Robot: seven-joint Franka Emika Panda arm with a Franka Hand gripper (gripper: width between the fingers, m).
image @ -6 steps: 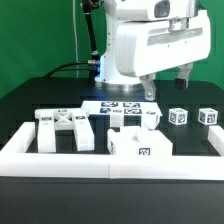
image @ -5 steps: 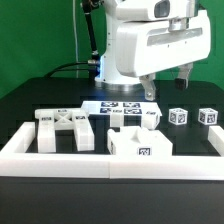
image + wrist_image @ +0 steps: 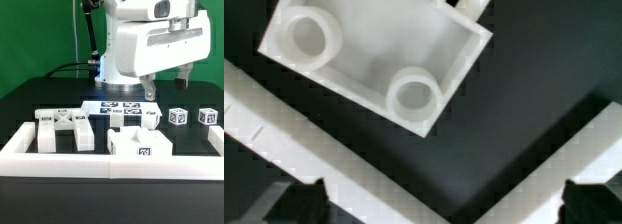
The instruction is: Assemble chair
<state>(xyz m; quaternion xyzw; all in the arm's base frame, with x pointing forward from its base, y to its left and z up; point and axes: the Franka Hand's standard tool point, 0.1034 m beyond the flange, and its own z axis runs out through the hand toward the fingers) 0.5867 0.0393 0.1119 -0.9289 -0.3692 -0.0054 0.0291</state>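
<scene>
The jaws of the gripper (image 3: pixel 170 82) are seen wide apart, and nothing is held between them. The two dark fingers (image 3: pixel 190 72) hang in the air above the black table (image 3: pixel 30 100), and no part is touched by them. In the wrist view a flat white part (image 3: pixel 375 55) with two round sockets is shown lying on the table, apart from the fingertips. A long white strip (image 3: pixel 331 140) is shown between this part and the fingers. It cannot be told with certainty which piece of the exterior view this flat part is.

The chair is not yet joined; its parts are laid separately on the table. In the exterior view, the seat block (image 3: pixel 140 142) is taken as the middle of the dial.

- **12 o'clock:** a smaller tagged part (image 3: pixel 148 116) is placed just behind the block. The white arm (image 3: pixel 140 45) is seen high above it.
- **1 o'clock:** the gripper is found here, well above the table.
- **Between 1 and 2 o'clock:** one small block (image 3: pixel 179 117) and a second small block (image 3: pixel 208 117) are set side by side, apart from each other.
- **9 o'clock:** the X-braced back panel (image 3: pixel 65 128) is placed near the block but does not touch it.
- **11 o'clock:** the marker board (image 3: pixel 118 106) is laid flat further back.
- **6 o'clock:** the barrier wall (image 3: pixel 100 165) is laid just in front of the block, and its two side arms are turned back along both sides of the parts.
</scene>
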